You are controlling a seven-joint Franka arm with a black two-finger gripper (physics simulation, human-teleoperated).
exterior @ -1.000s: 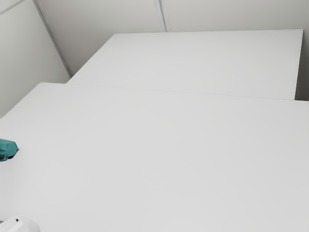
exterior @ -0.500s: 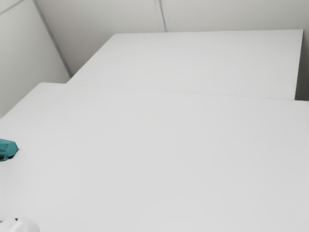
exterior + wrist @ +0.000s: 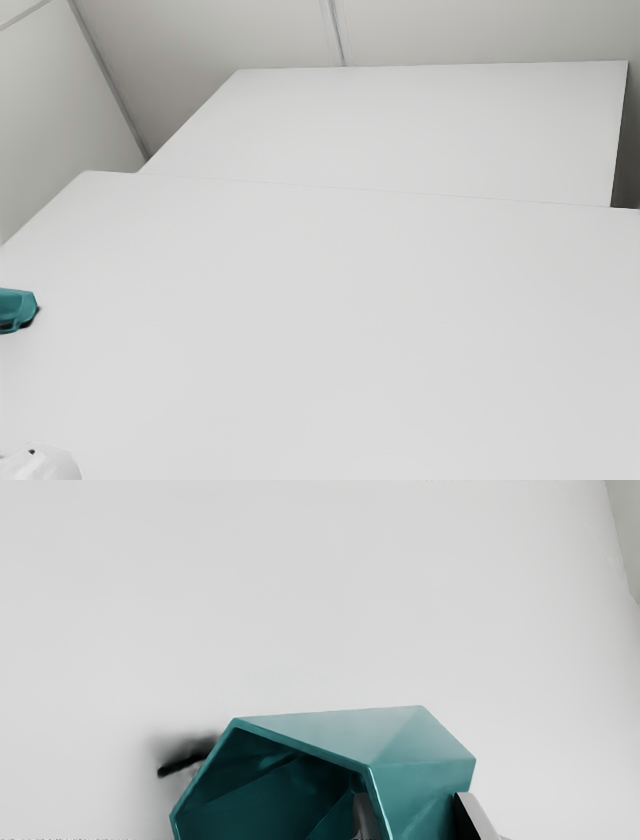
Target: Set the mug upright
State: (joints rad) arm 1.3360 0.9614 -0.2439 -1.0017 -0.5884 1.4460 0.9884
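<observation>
The teal faceted mug (image 3: 16,308) lies on its side at the exterior view's left edge, partly cut off. In the wrist view, the mug (image 3: 320,737) has its dark open mouth in sight, with the bottom edge cutting off part of the body. My gripper (image 3: 410,815) straddles one side wall: one finger reaches inside the mouth close to the rim, and the other stands outside beside the mug's outer face. The fingers are apart, wider than the thin wall. Whether either touches the mug is hard to see.
The white table (image 3: 350,320) extends around the mug, with a second white surface (image 3: 390,130) beyond it in the exterior view. Pale walls (image 3: 210,40) rise behind. A rounded white part of the arm (image 3: 45,465) is at the exterior view's lower left corner.
The mug has turned slightly at the exterior view's left edge, its upper outline now flatter. The white arm part has shifted a little toward the exterior view's left.
</observation>
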